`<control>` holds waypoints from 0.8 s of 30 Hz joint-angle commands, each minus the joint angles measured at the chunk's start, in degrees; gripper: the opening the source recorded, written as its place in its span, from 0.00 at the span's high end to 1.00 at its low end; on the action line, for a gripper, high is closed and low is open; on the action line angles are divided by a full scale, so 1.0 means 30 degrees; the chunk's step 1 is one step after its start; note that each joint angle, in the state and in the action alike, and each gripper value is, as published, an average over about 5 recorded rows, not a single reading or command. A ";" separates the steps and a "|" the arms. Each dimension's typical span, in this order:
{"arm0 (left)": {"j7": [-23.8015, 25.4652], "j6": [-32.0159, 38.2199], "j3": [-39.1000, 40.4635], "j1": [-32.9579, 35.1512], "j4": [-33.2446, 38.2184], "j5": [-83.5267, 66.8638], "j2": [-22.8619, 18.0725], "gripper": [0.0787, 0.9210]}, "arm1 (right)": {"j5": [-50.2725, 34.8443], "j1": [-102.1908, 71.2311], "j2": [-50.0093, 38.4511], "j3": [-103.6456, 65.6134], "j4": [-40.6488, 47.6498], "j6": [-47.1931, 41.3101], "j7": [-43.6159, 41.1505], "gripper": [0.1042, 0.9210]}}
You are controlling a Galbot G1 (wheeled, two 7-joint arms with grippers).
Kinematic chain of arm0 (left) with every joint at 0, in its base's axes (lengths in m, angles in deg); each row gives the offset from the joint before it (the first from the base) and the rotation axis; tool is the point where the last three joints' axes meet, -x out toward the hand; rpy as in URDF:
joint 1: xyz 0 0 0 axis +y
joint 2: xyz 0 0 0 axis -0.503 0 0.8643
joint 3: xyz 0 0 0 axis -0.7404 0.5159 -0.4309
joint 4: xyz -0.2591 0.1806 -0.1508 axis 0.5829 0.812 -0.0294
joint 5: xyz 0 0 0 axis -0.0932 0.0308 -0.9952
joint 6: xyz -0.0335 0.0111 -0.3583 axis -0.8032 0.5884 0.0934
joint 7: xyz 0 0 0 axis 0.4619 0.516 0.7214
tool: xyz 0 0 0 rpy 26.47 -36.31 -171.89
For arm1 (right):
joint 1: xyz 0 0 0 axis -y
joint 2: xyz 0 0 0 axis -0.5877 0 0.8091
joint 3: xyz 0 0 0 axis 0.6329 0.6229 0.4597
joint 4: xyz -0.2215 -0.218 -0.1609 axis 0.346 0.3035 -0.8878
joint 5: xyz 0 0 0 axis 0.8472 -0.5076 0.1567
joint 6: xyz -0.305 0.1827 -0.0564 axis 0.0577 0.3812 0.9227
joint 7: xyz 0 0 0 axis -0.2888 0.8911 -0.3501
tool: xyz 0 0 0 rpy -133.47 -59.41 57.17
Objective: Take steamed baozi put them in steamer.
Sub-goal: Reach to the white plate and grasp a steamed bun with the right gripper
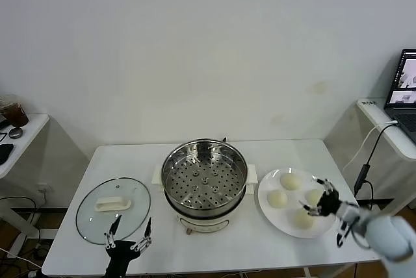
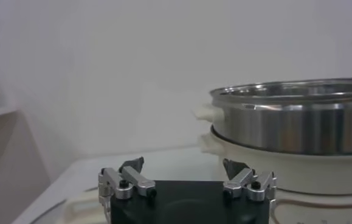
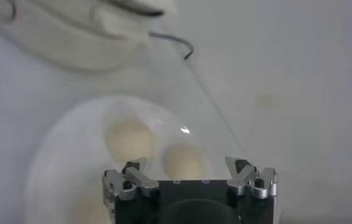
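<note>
The right gripper (image 1: 320, 200) hangs over the baozi (image 1: 290, 181) on the plate (image 1: 268, 187), fingers spread wide. The left gripper (image 1: 130, 228) waits open beside the steamer (image 1: 204, 177).

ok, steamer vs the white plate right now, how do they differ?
The steamer is a deep shiny steel pot on a white base; the plate is flat and white. The steamer's perforated tray holds nothing; the plate carries all four baozi. The open right claw hovers over the plate, none over the steamer. Both are round and sit on the table.
</note>
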 commanded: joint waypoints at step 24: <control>-0.0061 0.0593 -0.1340 0.0065 -0.0296 0.1444 -0.0512 0.12 | 0.3330 1.9218 0.2738 1.8614 1.3234 0.1438 -0.8555 0.12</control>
